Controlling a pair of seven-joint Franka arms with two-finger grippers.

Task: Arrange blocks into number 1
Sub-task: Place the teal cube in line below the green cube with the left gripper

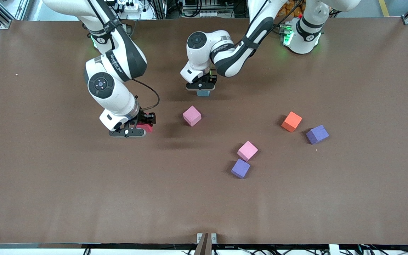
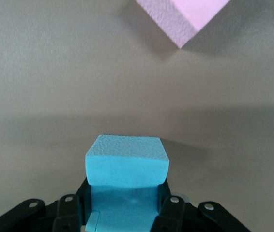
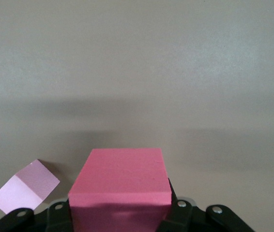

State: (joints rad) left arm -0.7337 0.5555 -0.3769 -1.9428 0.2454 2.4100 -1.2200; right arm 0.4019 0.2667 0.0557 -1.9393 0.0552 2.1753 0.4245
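No digit formed: left gripper [image 1: 202, 87] clamping light blue block [image 1: 202, 93], right gripper [image 1: 137, 128] clamping red block [image 1: 145, 126]; pink blocks [image 1: 192, 115] centre frame, unplaced.

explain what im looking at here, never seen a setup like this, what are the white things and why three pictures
The white things are two robot arms bolted along one edge of a brown table, each ending in a two-finger gripper. The wide picture comes from a high camera facing them. The other two come from small cameras on each arm's wrist, looking past the fingers.

The left gripper is shut on a light blue block. The right gripper is shut on a red block.

Loose on the table lie foam cubes: one pink block between the grippers, another pink block nearer the front camera beside a purple cube, and toward the left arm's end an orange cube and a second purple cube.
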